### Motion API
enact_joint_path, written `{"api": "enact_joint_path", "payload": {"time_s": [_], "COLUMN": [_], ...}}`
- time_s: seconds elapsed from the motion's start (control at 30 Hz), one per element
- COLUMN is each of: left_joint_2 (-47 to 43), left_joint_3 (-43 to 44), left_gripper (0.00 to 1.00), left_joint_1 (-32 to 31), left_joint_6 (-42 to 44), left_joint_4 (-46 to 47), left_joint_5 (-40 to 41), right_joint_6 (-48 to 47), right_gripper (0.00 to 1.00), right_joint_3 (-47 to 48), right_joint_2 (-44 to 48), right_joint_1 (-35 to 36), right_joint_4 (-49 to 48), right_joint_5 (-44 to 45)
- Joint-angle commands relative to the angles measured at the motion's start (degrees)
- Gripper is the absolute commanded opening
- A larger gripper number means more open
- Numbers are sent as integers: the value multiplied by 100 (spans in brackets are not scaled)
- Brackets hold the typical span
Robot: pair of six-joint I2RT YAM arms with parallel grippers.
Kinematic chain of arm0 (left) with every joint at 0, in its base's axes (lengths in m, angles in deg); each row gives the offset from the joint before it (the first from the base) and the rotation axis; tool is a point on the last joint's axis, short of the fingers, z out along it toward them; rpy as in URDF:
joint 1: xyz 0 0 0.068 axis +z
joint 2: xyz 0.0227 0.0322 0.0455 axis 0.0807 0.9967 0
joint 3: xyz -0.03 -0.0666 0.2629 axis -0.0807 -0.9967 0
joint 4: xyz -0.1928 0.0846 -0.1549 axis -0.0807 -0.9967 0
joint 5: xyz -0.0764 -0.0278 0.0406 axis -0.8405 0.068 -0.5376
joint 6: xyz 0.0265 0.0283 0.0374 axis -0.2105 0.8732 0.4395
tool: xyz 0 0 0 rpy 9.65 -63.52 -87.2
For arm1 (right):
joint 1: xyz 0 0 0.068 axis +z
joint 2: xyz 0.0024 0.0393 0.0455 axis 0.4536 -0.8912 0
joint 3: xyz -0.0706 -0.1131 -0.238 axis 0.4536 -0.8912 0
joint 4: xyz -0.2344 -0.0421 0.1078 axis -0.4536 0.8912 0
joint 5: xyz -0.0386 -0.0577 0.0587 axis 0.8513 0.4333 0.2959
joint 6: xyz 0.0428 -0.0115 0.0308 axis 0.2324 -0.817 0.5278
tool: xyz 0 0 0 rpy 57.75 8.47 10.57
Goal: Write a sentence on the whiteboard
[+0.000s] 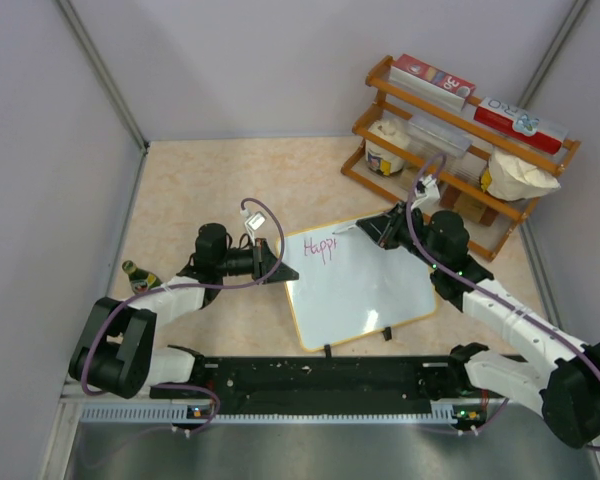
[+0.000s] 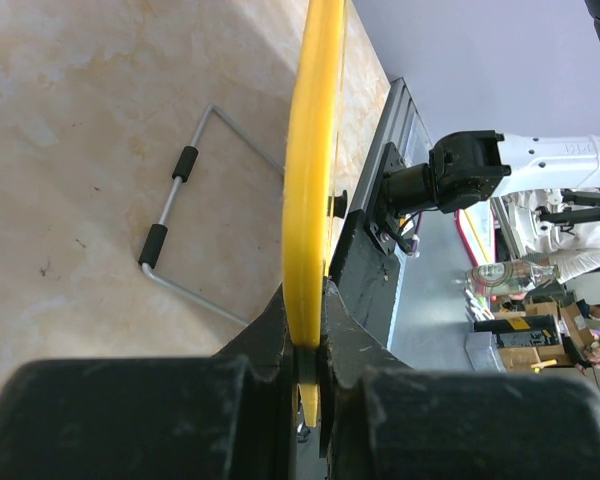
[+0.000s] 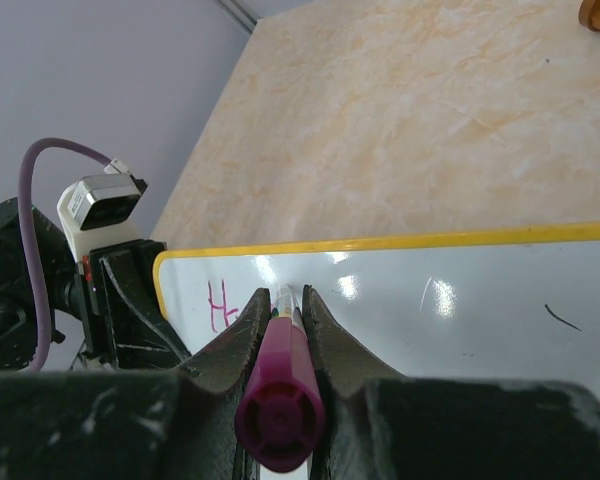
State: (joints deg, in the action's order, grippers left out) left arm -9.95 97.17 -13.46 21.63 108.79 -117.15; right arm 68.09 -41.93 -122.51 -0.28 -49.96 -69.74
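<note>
**Board pinned, marker at the writing**

The orange wooden rack (image 1: 380, 72) at the back right carries red-and-white boxes (image 1: 432, 77) on top, with a white tub (image 1: 388, 145) and a cream bag (image 1: 520, 178) lower down. The glossy white, yellow-framed whiteboard (image 1: 360, 285) stands propped up mid-table, with "Happ" in pink near its far edge. The left gripper (image 2: 305, 340) pinches its yellow rim, jaws narrow. The right gripper (image 3: 285, 310) clasps a magenta marker (image 3: 280, 400), tip at the board.

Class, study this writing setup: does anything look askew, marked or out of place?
The glossy white, yellow-framed whiteboard stands skewed on the beige table. A short dark stray stroke marks its blank area, away from the pink lettering. A small bottle seems to lie on its side by the left wall.
</note>
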Motion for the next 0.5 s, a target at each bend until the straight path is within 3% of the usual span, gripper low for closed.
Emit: {"api": "enact_joint_path", "payload": {"time_s": [0.0,0.47], "left_joint_2": [-45,-19], "left_joint_3": [-102,-128], "left_gripper": [0,0], "left_joint_1": [-63,-63], "left_joint_6": [386,360], "left_joint_4": [-248,-169], "left_joint_5": [152,152], "right_joint_6": [-115,-142], "right_gripper": [0,0], "right_joint_3": [94,15], "right_joint_2": [-4,401], "right_joint_1": [-68,-59], "right_joint_4": [-126,85], "right_joint_5": [150,212]}}
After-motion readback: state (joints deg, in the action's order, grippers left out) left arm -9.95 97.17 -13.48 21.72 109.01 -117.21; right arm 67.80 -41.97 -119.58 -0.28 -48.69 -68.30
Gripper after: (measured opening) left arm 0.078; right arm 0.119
